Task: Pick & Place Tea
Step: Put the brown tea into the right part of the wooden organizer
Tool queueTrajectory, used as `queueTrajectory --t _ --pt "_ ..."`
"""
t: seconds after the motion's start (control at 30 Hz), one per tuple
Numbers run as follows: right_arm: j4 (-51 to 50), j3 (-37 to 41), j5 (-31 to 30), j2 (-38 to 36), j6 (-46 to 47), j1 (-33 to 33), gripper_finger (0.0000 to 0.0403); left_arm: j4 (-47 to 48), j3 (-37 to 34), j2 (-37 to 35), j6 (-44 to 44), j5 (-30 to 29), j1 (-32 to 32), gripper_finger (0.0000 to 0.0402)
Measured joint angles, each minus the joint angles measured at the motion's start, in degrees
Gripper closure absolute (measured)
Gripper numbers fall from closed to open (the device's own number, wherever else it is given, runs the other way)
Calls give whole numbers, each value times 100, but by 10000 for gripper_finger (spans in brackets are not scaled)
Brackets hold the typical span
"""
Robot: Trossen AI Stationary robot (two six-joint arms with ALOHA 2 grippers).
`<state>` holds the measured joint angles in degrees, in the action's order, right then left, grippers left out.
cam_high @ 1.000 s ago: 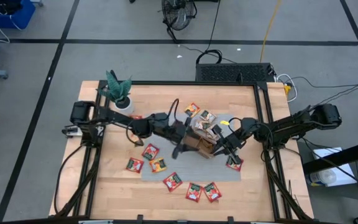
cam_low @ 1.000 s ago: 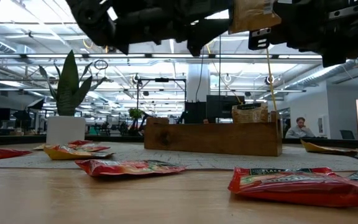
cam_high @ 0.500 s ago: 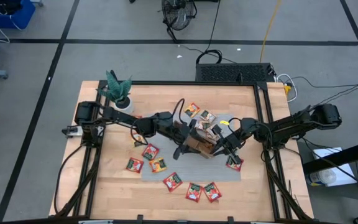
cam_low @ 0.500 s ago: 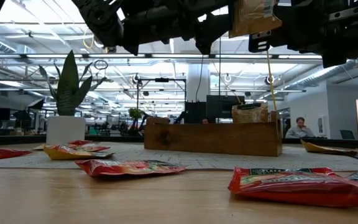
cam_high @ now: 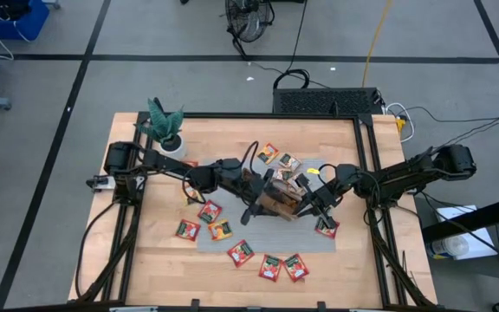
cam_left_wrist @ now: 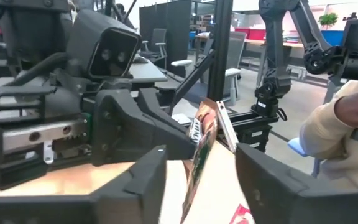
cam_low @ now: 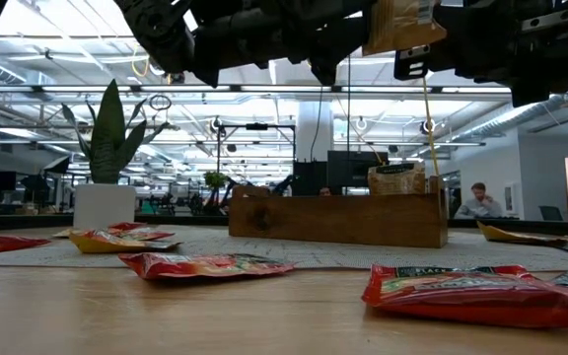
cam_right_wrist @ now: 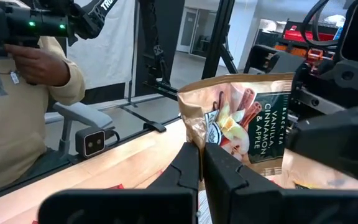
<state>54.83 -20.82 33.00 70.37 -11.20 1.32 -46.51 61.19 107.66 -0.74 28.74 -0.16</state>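
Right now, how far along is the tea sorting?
Done: a tan sachet stands in the wooden tray. In hand: the right gripper pinches a vanilla cinnamon apple sachet above it, the open left gripper straddling it. Left: red sachets lie loose on the table.

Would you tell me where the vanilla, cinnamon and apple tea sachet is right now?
The beige sachet is held up in the air by the shut right gripper, above the wooden tray near the table's middle, with the left gripper closing in around it.
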Motion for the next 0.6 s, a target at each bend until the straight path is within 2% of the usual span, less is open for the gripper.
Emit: queueTrajectory --t 0.23,0.37,0.43,0.5,0.6 --pt "0 2 -14 0 0 0 403 12 0 0 302 2 33 380" --pt "-27 8 -85 0 7 -1 401 235 0 -14 222 14 100 393" --pt "-82 11 -299 4 92 0 395 675 0 -167 177 -52 133 396" --pt "-119 9 -649 0 214 0 385 1266 0 -404 223 -403 160 396" --pt "-299 11 -1237 4 300 -4 369 2409 0 -841 498 -1337 154 398"
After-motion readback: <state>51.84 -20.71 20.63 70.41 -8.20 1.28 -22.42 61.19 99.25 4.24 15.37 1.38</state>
